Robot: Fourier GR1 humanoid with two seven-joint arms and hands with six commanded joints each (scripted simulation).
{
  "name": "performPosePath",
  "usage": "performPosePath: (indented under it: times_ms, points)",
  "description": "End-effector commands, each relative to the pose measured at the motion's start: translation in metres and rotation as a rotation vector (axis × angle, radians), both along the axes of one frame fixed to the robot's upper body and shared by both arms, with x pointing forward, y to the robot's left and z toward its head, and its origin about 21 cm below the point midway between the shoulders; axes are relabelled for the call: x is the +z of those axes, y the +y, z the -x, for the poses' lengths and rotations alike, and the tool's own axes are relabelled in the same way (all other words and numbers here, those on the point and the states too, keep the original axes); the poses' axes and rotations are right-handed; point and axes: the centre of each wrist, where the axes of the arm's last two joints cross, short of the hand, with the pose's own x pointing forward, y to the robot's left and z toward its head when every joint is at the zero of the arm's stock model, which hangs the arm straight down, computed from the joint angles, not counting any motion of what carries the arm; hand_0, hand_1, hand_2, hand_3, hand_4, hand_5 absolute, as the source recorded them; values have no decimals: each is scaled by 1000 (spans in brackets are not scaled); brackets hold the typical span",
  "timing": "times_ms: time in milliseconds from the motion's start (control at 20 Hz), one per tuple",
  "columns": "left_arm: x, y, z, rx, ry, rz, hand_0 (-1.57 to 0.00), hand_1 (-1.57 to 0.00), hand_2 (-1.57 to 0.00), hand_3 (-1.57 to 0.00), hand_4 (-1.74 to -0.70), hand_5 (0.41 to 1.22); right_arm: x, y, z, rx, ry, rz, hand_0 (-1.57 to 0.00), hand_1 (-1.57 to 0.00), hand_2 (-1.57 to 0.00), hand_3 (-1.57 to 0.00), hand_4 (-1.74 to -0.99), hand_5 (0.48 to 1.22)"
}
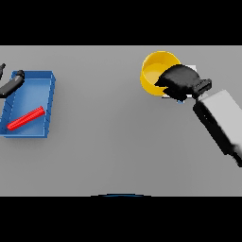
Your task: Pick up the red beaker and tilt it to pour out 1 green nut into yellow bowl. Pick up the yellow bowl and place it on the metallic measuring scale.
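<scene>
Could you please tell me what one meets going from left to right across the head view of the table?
Left hand at the left edge → blue tray with the red beaker lying in it → bare grey table → yellow bowl → right hand at the bowl's right side.

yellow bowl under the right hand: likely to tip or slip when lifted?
The yellow bowl looks rigid, smooth and light, so it may slip. The right hand covers only its right rim, so a one-sided lift could tilt it. It is round and open, so likely stable once set down flat.
</scene>
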Motion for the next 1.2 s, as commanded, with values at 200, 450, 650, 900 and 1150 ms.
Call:
performPosePath:
  times_ms: [200, 450, 650, 900, 1150]
  points:
    - [0, 4, -3, 7, 6, 13, 1, 1, 1, 1, -737, 738, -11, -30, -19, -75, -27, -1, -1570, -1571, -1549, -1147, -1741, 1221]
    - [4, 3, -4, 16, 22, -8, 1, 1, 1, 1, -720, 720, -26, -51, -32, -171, -17, 0, -1571, -1571, -1487, -1195, -1741, 1221]
    - [1, 5, 2, 12, 17, -6, 1, 1, 1, 1, -725, 712, -39, -57, -40, -221, 18, -5, -1571, -1571, -1439, -1318, -1741, 1221]
    - [4, 5, 1, 12, 14, -3, 1, 1, 1, 1, -729, 713, -49, -63, -43, -257, 70, -39, -1528, -1571, -1382, -1440, -1741, 1221]
    - [1, 5, -2, 18, 19, -6, 1, 1, 1, 1, -729, 717, -48, -66, -46, -259, 108, -46, -1332, -1459, -1423, -1198, -1741, 1221]
